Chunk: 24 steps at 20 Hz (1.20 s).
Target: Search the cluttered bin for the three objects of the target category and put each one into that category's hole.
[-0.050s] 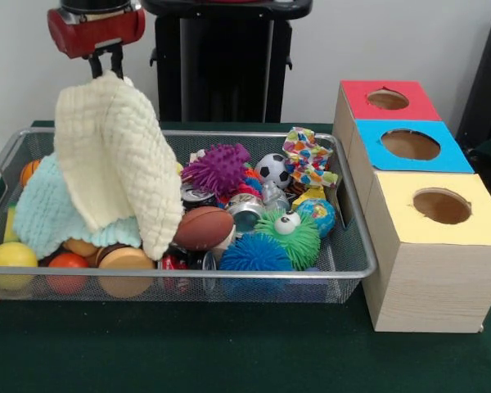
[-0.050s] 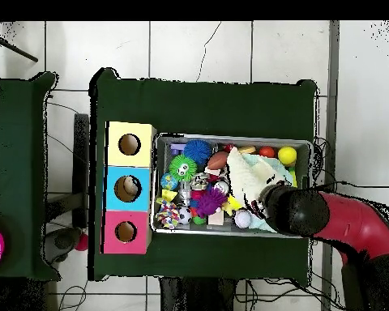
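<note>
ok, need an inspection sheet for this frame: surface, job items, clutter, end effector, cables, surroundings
Surface: dark green table, bare in front of the bin.
Job items: wire mesh bin; wooden box with red hole, blue hole, yellow hole beside it.
Clutter: spiky balls, brown football, soccer ball, oranges, mint cloth.
End effector: shut on yellow cloth, lifted above the bin.
Cables: on the floor around the table.
Surroundings: tiled floor; no person seen.
</note>
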Available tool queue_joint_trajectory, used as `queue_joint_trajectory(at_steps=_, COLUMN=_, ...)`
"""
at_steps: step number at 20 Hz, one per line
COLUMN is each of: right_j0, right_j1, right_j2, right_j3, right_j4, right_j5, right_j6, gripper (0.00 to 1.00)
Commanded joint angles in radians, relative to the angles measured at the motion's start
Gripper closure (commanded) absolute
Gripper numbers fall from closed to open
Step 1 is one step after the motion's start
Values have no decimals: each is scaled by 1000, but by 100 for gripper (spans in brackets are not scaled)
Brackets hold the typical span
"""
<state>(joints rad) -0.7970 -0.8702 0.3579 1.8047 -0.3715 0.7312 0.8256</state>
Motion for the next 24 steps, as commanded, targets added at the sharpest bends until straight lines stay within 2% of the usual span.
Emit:
queue_joint_trajectory(at_steps=1, right_j0=-19, right_j1=26, right_j2=117, right_j3=-29, right_j4=22, right_j5=8, right_j6=-37, gripper=0)
queue_joint_trajectory(at_steps=3, right_j0=-32, right_j1=28, right_j2=144, right_j3=-13, right_j4=40, right_j5=-28, right_j6=-34, gripper=0)
queue_joint_trajectory(at_steps=8, right_j0=1, right_j1=17, right_j2=107, right_j3=-5, right_j4=78, right_j5=5, right_j6=79, gripper=0)
queue_joint_trajectory(at_steps=11, right_j0=28, right_j1=11, right_j2=82, right_j3=7, right_j4=135, right_j5=79, right_j6=153, gripper=0)
queue_joint_trajectory(at_steps=14, right_j0=44, right_j1=3, right_j2=73, right_j3=37, right_j4=200, right_j5=86, right_j6=207, gripper=0)
queue_joint_trajectory(at_steps=16, right_j0=50, right_j1=0, right_j2=68, right_j3=64, right_j4=241, right_j5=49, right_j6=237, gripper=0)
queue_joint_trajectory(at_steps=18, right_j0=56, right_j1=-5, right_j2=66, right_j3=90, right_j4=252, right_j5=13, right_j6=228, gripper=0)
queue_joint_trajectory(at_steps=24, right_j0=95, right_j1=0, right_j2=32, right_j3=174, right_j4=298, right_j5=-141, right_j6=291, gripper=0)
